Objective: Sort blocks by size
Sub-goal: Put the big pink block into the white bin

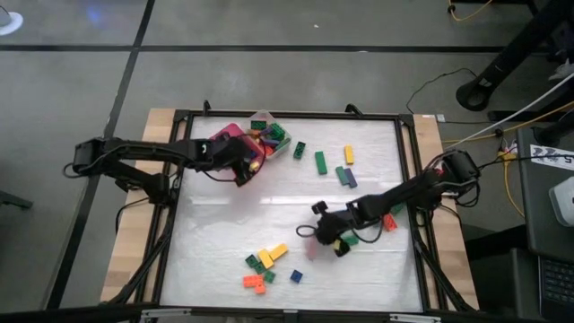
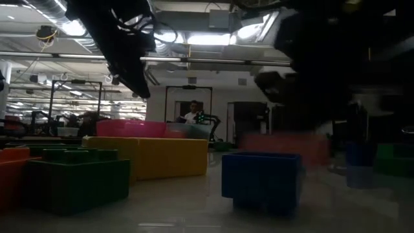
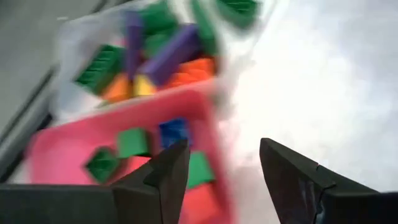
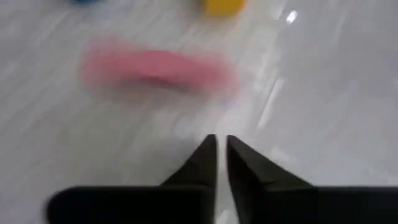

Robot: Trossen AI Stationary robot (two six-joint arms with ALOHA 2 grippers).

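At the far left of the worktop (image 1: 224,242), the left tool (image 1: 244,176) hangs over the near corner of the pink tray (image 1: 231,136), fingers (image 3: 163,180) spread apart, nothing between them. In the left wrist view the pink tray holds small green and blue blocks (image 3: 134,142). Touching its far side, the clear tray (image 1: 280,144) holds longer purple, green and orange bars (image 3: 174,48).

The right tool (image 1: 316,235) sits low over the white surface right of centre. In the right wrist view its fingers (image 4: 202,163) are pinched nearly together, nothing gripped. A blurred pinkish-red bar (image 4: 155,65) is in motion just ahead of the tips, not touching them. A yellow block (image 4: 222,6) is farther off.

Loose blocks on the worktop:
- green, yellow and dark bars (image 1: 334,165) right of the trays
- one dark green piece (image 1: 300,149) beside the clear tray
- near front cluster of yellow, orange, green and blue pieces (image 1: 265,266)
- red and green pieces (image 1: 389,222) beside the right arm

The low view has green (image 2: 71,176), yellow (image 2: 152,155) and blue (image 2: 261,177) blocks close up. A person (image 2: 191,114) is far back in the room.
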